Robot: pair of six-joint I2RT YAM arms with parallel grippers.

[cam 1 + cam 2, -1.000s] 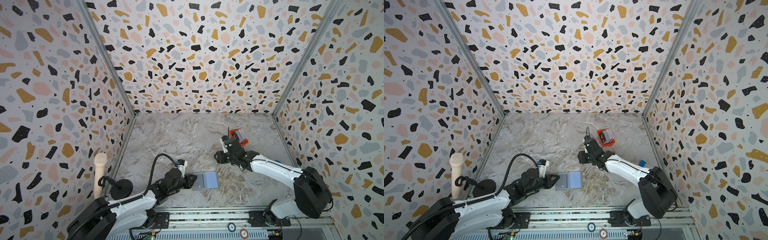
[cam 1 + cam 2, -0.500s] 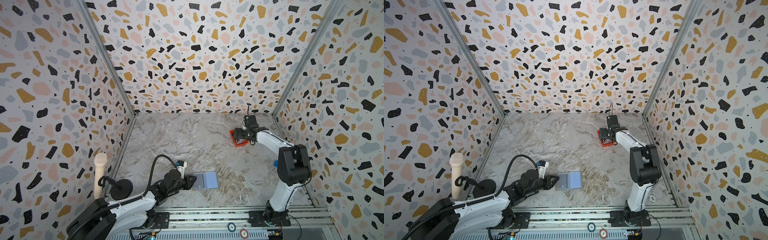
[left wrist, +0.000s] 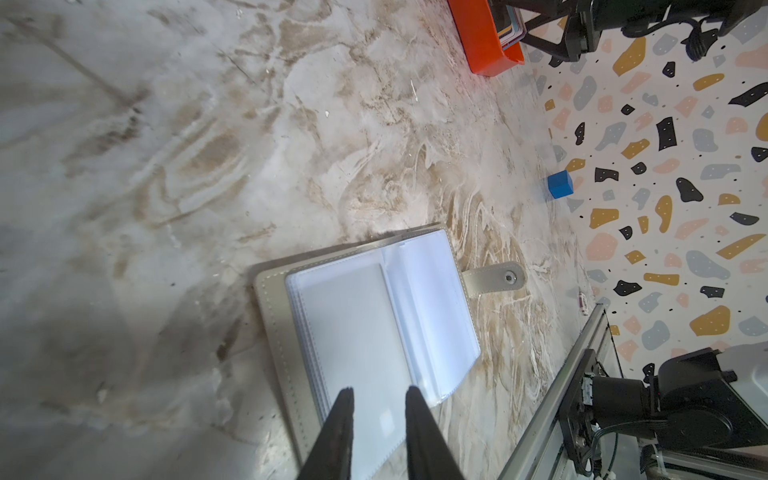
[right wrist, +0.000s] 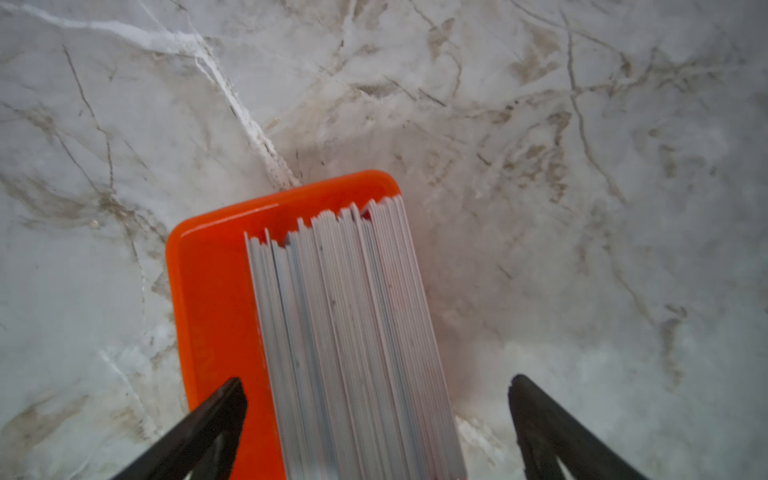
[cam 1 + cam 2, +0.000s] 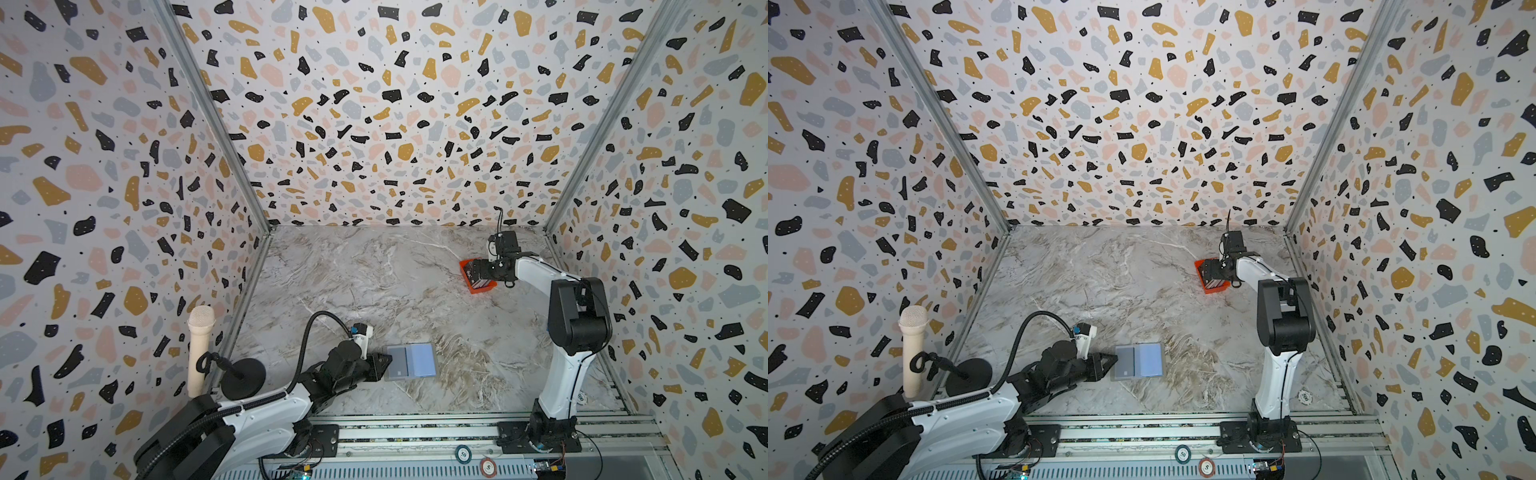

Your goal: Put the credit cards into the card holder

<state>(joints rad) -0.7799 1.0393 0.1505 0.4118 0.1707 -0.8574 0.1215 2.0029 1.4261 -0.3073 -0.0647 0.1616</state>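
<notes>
Credit cards [image 4: 353, 332] stand on edge as one packed stack in the orange tray [image 4: 208, 299], toward the back right of the marble table [image 5: 374, 282]. We see the right gripper [image 4: 378, 384] poised over them, jaws spread wide and empty, with the stack's long edges running straight out between the fingers. That makes the right arm the nearer one. The card holder [image 3: 374, 324] lies open well apart, near the front. The left gripper [image 3: 380, 391] sits at its edge, jaws narrowly parted.
</notes>
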